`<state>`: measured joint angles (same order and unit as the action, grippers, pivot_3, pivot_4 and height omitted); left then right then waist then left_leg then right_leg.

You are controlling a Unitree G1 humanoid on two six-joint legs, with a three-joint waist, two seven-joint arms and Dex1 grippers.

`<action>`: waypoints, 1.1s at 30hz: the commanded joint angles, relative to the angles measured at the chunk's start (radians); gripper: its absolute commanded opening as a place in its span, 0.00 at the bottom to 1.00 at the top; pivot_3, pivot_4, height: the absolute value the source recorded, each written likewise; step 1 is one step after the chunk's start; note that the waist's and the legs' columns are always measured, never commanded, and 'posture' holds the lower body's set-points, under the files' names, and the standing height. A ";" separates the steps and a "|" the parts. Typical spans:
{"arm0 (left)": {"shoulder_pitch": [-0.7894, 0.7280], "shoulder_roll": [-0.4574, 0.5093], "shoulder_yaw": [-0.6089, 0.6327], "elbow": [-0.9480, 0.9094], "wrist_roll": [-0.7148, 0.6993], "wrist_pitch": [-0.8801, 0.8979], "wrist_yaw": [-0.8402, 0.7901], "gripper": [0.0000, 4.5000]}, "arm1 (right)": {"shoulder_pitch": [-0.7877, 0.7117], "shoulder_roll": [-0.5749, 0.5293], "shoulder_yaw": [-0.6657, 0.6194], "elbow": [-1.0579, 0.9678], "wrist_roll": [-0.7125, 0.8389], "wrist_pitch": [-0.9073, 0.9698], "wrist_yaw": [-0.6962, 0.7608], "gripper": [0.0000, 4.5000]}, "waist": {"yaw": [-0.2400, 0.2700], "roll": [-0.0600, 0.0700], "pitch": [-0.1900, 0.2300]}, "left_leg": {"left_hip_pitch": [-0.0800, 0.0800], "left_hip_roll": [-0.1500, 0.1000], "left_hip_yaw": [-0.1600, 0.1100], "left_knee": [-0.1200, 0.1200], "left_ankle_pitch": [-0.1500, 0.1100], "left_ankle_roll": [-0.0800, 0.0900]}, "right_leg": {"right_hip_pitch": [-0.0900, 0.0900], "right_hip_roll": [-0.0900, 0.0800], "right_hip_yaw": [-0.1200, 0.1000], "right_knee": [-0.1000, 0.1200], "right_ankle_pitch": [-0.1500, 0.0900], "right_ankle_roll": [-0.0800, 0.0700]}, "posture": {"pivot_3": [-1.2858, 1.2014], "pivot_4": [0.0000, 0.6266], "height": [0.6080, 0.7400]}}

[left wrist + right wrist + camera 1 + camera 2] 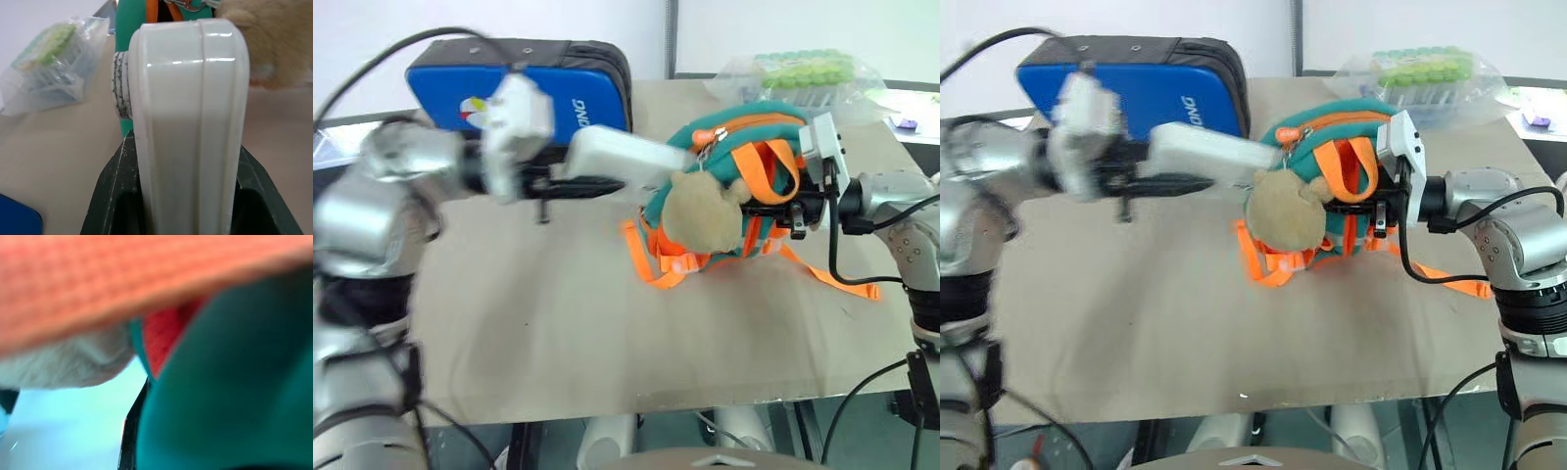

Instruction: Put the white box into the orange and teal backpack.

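Counts, head views: 1 white box (625, 154). 1 backpack (729, 181), w/ 1 plush toy (702, 211) on its front. 1 blue case (533, 86) at the far edge. 1 clear bag (803, 76) of green-capped tubes; tube count can't be made out, too packed. 1 table (558, 323). 2 grippers: left gripper (578, 184), right gripper (781, 211). Orange straps: several, tangled, no exact no.
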<state>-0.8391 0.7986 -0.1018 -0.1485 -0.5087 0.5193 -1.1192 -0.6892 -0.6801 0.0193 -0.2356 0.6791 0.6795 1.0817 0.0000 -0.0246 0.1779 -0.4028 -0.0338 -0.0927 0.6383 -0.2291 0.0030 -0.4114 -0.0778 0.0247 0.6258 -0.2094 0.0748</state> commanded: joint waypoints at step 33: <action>0.150 -0.281 0.591 -0.069 -0.827 0.899 0.598 0.99 | 0.018 0.193 -0.026 -0.156 -0.082 0.029 -0.430 0.00 | -0.035 -0.001 0.000 | 0.002 0.002 -0.001 0.001 0.001 -0.001 | 0.000 -0.001 0.000 0.005 0.001 0.000 | 0.52 0.24 1.00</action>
<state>-0.6880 0.5199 0.4455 -0.1599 -1.2273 1.4047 -0.6032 -0.6601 -0.4891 0.0212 -0.3325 0.5659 0.7111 0.6566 -0.0354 -0.0255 0.1784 -0.4002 -0.0313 -0.0961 0.6396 -0.2288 0.0023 -0.4119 -0.0790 0.0259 0.6322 -0.2089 0.0747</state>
